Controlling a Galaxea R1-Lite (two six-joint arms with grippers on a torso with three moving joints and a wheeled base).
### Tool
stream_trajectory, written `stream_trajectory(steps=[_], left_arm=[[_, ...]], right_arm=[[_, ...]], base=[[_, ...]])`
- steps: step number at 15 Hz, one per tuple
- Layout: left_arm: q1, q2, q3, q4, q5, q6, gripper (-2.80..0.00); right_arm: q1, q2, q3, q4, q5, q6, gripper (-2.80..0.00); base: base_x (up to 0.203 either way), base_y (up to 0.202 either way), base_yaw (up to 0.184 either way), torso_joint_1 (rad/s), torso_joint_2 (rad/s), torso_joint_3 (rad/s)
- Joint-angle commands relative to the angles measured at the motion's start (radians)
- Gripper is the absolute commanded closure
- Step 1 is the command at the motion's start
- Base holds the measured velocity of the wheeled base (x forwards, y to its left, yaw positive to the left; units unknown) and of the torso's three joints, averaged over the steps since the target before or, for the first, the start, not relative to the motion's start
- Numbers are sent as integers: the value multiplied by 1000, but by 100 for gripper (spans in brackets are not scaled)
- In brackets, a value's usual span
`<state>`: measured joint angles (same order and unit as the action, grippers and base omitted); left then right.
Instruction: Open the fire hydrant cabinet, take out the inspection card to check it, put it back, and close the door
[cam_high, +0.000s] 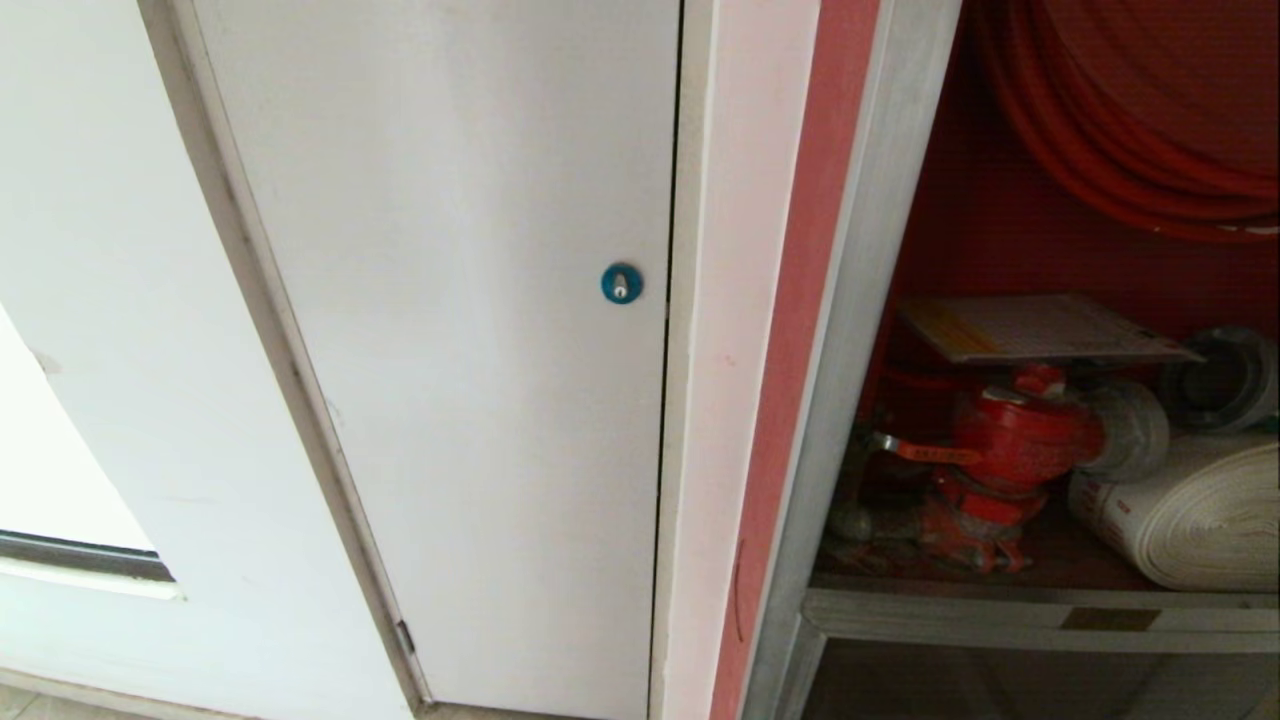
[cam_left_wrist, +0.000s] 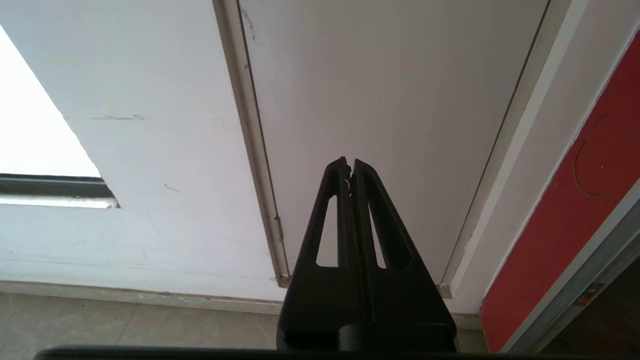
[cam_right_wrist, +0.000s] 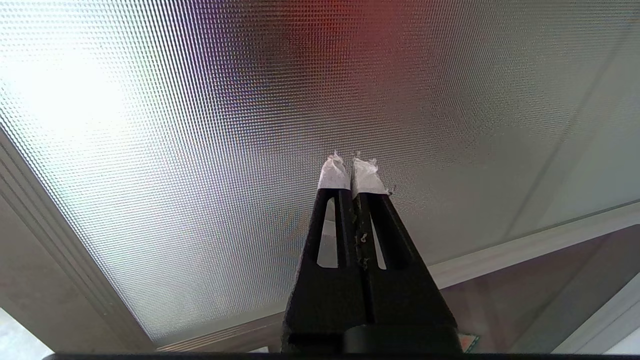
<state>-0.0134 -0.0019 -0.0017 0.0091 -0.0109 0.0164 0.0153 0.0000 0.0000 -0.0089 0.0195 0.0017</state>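
the fire hydrant cabinet (cam_high: 870, 330) stands open; the inspection card (cam_high: 1040, 328) lies flat atop the red valve (cam_high: 1010, 440). left gripper (cam_left_wrist: 350, 167) and right gripper (cam_right_wrist: 352, 167) have jaws together, empty. open one, approach level, pinch the card's near edge.

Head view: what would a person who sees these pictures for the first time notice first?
Probably the open fire hydrant cabinet at the right, with its red inside, red hose coil at the top and red valve below. The inspection card lies flat just above the valve. To the left, a plain white door with a round blue lock fills most of the view.
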Motion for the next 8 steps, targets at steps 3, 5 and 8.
stream_trajectory(steps=[3,5,8], left_arm=[[0,2,0,0,0,0,0],[0,2,0,0,0,0,0],[0,2,0,0,0,2,0]], right_arm=[[0,2,5,0,0,0,0],[0,2,5,0,0,0,0],[0,2,5,0,0,0,0]], base=[[0,0,0,0,0,0],[0,0,0,0,0,0],[0,0,0,0,0,0]])
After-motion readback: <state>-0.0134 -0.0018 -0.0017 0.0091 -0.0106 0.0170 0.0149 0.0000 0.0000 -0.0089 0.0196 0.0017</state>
